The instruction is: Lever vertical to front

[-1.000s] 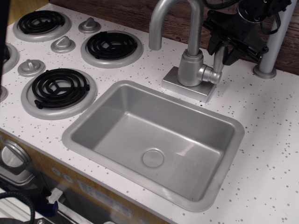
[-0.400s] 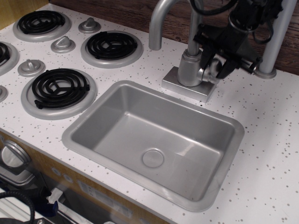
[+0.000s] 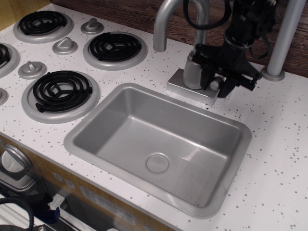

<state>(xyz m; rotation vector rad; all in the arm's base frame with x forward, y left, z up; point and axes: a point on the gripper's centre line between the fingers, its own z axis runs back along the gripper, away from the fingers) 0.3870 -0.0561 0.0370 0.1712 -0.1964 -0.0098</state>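
Note:
The silver lever (image 3: 214, 84) sticks out from the right side of the cylindrical faucet body (image 3: 192, 72). Only its round stub end shows; the paddle is hidden by my gripper. My black gripper (image 3: 217, 77) sits low against the right of the faucet body, just above the faucet base plate (image 3: 185, 88). Its fingers (image 3: 227, 86) stand on either side of the lever and look closed on it. The arm and its cables rise to the upper right.
The tall curved spout (image 3: 166, 21) arches left over the grey sink (image 3: 77, 139). A plain silver pole with a round base (image 3: 283, 41) stands right of the arm. Black coil burners (image 3: 61, 90) and silver knobs (image 3: 64, 45) fill the left counter. A wooden wall runs behind.
My gripper has come down and to the left, from above the lever to beside the faucet body, turning as it went. The lever's paddle stood upright before; now it is tipped down and hidden.

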